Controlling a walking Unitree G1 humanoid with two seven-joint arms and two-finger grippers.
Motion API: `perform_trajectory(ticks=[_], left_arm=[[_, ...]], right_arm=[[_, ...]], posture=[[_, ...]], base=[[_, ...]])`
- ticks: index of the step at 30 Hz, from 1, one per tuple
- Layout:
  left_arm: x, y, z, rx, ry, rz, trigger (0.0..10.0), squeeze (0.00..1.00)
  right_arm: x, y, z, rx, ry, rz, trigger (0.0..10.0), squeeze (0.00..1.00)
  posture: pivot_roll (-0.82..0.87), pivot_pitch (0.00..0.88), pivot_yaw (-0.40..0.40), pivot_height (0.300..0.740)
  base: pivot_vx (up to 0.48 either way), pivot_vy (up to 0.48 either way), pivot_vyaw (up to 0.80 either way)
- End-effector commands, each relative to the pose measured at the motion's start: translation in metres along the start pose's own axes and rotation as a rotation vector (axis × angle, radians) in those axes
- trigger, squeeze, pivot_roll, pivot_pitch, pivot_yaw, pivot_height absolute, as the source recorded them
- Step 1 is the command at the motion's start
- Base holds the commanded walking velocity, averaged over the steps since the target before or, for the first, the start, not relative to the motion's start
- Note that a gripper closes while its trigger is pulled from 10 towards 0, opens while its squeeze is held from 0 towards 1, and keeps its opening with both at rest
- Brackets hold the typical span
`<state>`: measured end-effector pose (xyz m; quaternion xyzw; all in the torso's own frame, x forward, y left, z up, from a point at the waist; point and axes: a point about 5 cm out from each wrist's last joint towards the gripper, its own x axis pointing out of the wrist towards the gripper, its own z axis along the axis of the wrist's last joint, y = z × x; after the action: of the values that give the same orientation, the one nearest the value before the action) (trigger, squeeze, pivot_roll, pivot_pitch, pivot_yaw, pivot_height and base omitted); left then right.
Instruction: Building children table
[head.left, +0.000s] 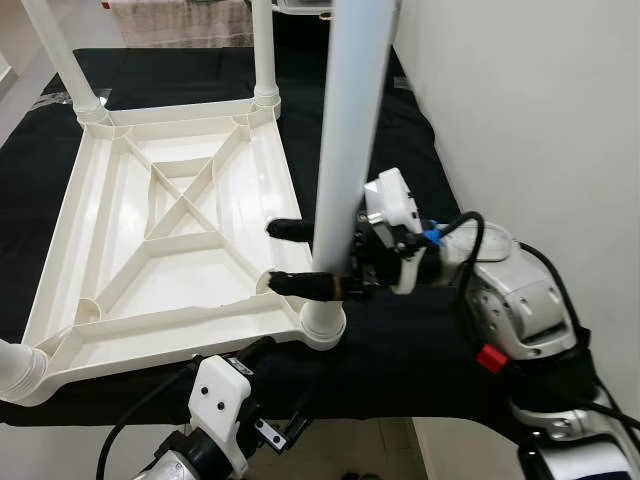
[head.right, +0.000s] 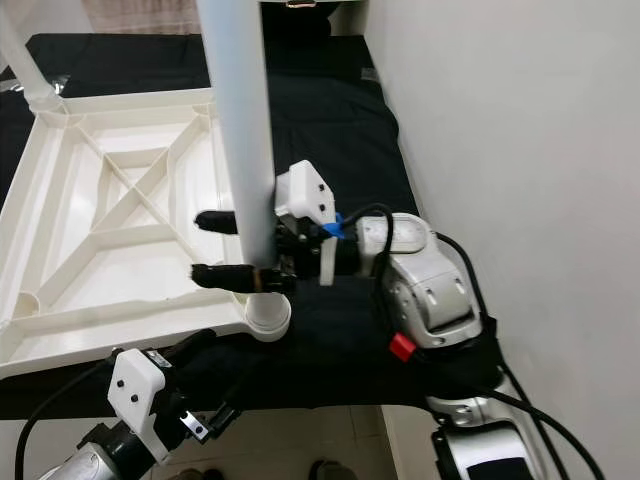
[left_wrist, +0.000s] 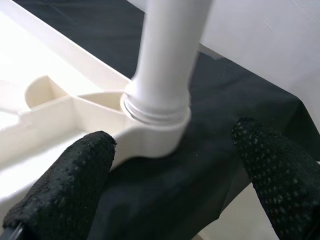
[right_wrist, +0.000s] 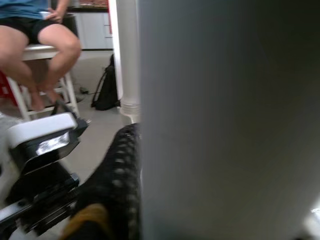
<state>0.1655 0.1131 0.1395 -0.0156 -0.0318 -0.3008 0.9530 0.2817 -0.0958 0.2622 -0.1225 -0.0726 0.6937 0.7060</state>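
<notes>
The white plastic children's table (head.left: 170, 240) is laid upside down on a black cloth (head.left: 400, 130), ribbed underside upward, presumably so that the leg sockets are reachable from above; the near-right leg (head.left: 345, 140) is stood upright in its corner socket (head.left: 322, 322), with threads seen at the joint in the left wrist view; it is judged to be in the course of being seated or screwed home; the right gripper (head.left: 300, 256) is closed around the lower leg just above the socket, one finger on either side, evidently to steady or turn it; the left gripper (left_wrist: 170, 185) is held below the near edge, fingers spread wide and holding nothing, aimed at the socket; further legs (head.left: 265, 50) are fitted at the far corners; the socket lies near the cloth's edge, with a white wall (head.left: 540, 110) close on the right, so room for the right arm is judged limited; a seated person's legs (right_wrist: 45, 45) are seen beyond.
</notes>
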Motion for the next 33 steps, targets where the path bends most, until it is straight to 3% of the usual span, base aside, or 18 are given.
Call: perform_trajectory(ticks=[1, 6, 8, 12, 13, 14, 15, 20, 21, 24, 31, 32, 33], left_arm=[[-0.002, -0.003, -0.001, -0.015, 0.010, -0.003, 10.0, 0.00], [-0.001, -0.002, -0.002, -0.018, 0.010, -0.004, 10.0, 0.00], [-0.001, -0.001, -0.002, -0.017, 0.009, -0.001, 10.0, 0.00], [-0.001, 0.000, -0.003, -0.017, 0.009, 0.003, 10.0, 0.00], [-0.001, 0.001, -0.004, -0.017, 0.010, 0.003, 10.0, 0.00], [-0.001, 0.001, -0.004, -0.017, 0.010, 0.003, 10.0, 0.00], [0.000, 0.002, -0.005, -0.018, 0.012, -0.005, 10.0, 0.00], [0.002, 0.004, -0.006, -0.016, 0.013, -0.009, 10.0, 0.00], [0.002, 0.004, -0.007, -0.014, 0.014, -0.008, 10.0, 0.00], [0.003, 0.004, -0.007, -0.010, 0.013, -0.001, 10.0, 0.00], [0.000, 0.003, -0.007, -0.006, 0.012, 0.012, 10.0, 0.00], [0.000, 0.004, -0.007, -0.006, 0.012, 0.012, 10.0, 0.00], [-0.001, 0.004, -0.006, -0.005, 0.012, 0.012, 10.0, 0.00]], right_arm=[[-0.003, 0.011, -0.011, 0.050, 0.017, 0.076, 0.0, 0.00], [-0.010, 0.019, -0.031, 0.113, 0.068, -0.017, 0.0, 0.00], [-0.009, 0.035, -0.050, 0.209, 0.081, -0.113, 0.0, 0.00], [-0.004, 0.050, -0.063, 0.298, 0.091, -0.205, 0.0, 0.00], [0.000, 0.051, -0.075, 0.348, 0.140, -0.378, 0.0, 0.00], [0.000, 0.051, -0.075, 0.348, 0.140, -0.378, 0.0, 0.00], [-0.034, 0.042, -0.104, 0.397, 0.423, -1.116, 0.0, 0.00], [-0.032, 0.045, -0.110, 0.419, 0.464, -1.175, 0.0, 0.00], [-0.027, 0.041, -0.108, 0.413, 0.433, -1.128, 0.0, 0.00], [-0.027, 0.030, -0.104, 0.400, 0.409, -1.141, 0.0, 0.00], [-0.019, 0.024, -0.096, 0.397, 0.381, -1.161, 0.0, 0.00], [-0.012, 0.022, -0.090, 0.392, 0.344, -1.131, 10.0, 0.00], [-0.006, 0.018, -0.081, 0.393, 0.266, -1.093, 10.0, 0.00]], posture=[[0.04, 0.226, -0.053, 0.740], [0.03, 0.221, -0.059, 0.740], [0.02, 0.218, -0.059, 0.740], [0.01, 0.213, -0.053, 0.740], [0.00, 0.207, -0.054, 0.740], [0.00, 0.207, -0.054, 0.740], [0.01, 0.190, -0.053, 0.740], [0.01, 0.185, -0.044, 0.740], [0.02, 0.173, -0.054, 0.740], [0.02, 0.173, -0.057, 0.740], [0.04, 0.177, -0.058, 0.740], [0.04, 0.175, -0.055, 0.740], [0.04, 0.179, -0.052, 0.740]], base=[[0.000, 0.000, 0.00], [0.000, 0.000, 0.00], [0.000, 0.000, 0.00], [0.000, 0.000, 0.00], [0.000, 0.000, 0.00], [0.000, 0.000, 0.00], [0.000, 0.000, 0.00], [0.000, 0.000, 0.00], [0.000, 0.000, 0.00], [0.000, 0.000, 0.00], [0.000, 0.000, 0.00], [0.000, 0.000, 0.00], [0.000, 0.000, 0.00]])
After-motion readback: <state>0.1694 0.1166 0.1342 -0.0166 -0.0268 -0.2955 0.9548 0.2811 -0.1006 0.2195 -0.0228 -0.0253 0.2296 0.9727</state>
